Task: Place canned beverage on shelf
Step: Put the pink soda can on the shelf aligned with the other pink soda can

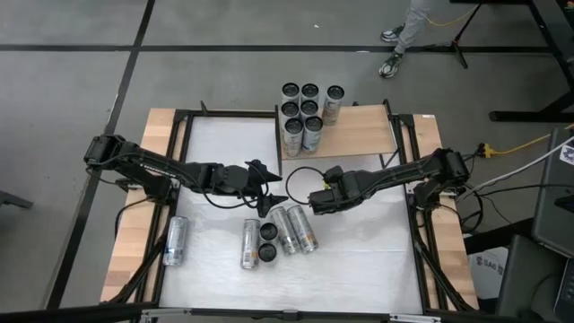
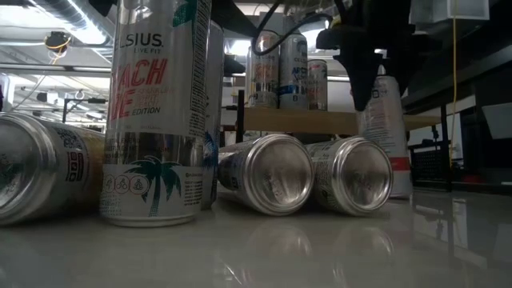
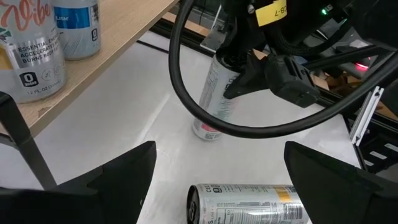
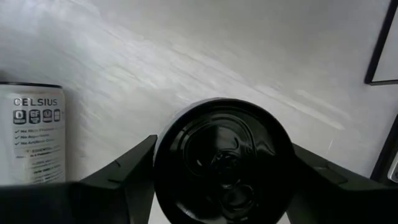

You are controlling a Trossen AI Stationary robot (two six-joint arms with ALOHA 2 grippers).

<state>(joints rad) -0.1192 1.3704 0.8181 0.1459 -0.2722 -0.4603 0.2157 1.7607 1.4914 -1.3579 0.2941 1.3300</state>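
Right wrist view: right claw [image 4: 221,165] clamps an upright can [image 4: 222,158].

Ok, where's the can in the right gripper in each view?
High: table centre, mostly hidden under the right gripper.
Low: can upright, far right.
Left wrist: upper middle.
Right wrist: its top at bottom centre.
Landmark: shelf, seen in all but right wrist.

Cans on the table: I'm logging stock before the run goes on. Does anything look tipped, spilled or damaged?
Four cans lie on their sides on the white table: one apart at the left, one beside two upright cans, two side by side. No spill or dents show.
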